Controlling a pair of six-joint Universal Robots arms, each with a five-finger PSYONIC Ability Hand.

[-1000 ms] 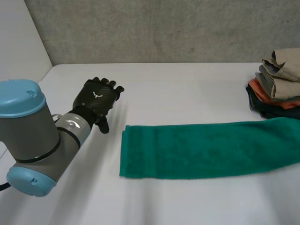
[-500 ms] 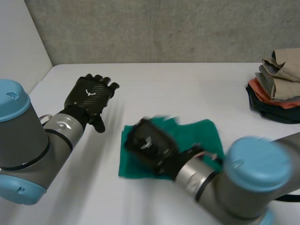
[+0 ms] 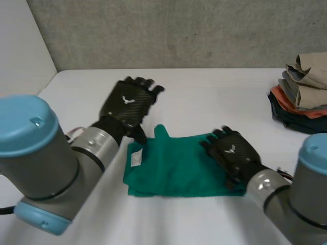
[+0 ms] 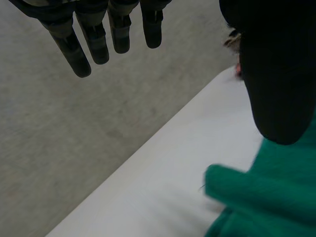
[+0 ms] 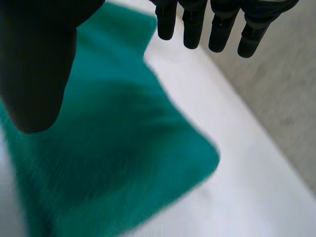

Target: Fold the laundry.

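Head view: we see the green towel [image 3: 173,168] lying flat near the mid of the white table [image 3: 204,92], btw the two hands. It makes a short, wide shape, & a small bump of cloth sticks up at its far edge. A little white tag [image 3: 136,158] shows near its left end.

The left hand [image 3: 127,104] is at the towel's far left corner. Its back faces us & its fingers point twd the wall. Its thumb hangs down right at the cloth's edge. In the left wrist view the fingers [image 4: 96,42] are straight & in the air w/ nothing in them. The thumb [image 4: 279,74] is just above the green cloth; we can't tell if it touches. So this hand is loose & holds nothing.

The right hand [image 3: 232,153] is over the towel's right end. In the right wrist view its fingers [image 5: 217,29] are straight, the thumb [image 5: 37,64] stands apart, & the towel lies under the palm. This hand is let go too, w/ no cloth pinched. We can't tell if the palm rests on the towel.

At the table's right side sits a pile of folded clothes [image 3: 301,92], well apart from the towel. A grey wall [image 3: 179,30] stands behind the table.
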